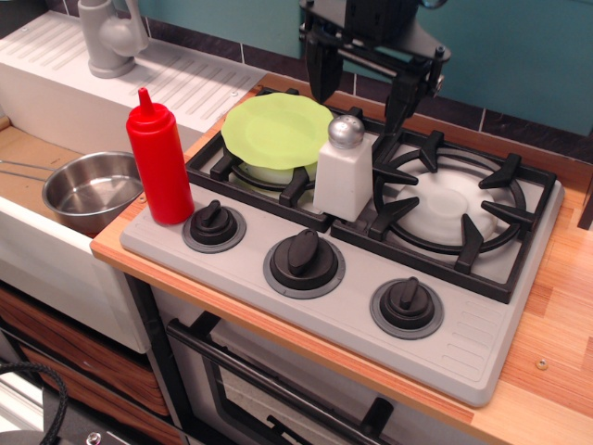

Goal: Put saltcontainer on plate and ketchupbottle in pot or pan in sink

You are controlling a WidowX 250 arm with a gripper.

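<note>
hanging above the stove's rear edge, the gripper (359,88) is seen with its fingers (402,100) spread apart, nothing held. the saltcontainer (343,169) is stood upright between the burners, beside the plate (273,128). the ketchupbottle (159,160) is placed near the pot (85,190) in the sink (42,246).

One tall red plastic squeeze bottle (158,158). One white tapered shaker with a silver ball cap (344,172). One round lime-green plate with a wavy rim (275,131). One small shiny steel pot (90,192), at nine o'clock. One grey faucet (110,35), at eleven o'clock. Two black burner grates (468,209). Three round black control knobs (304,254).
</note>
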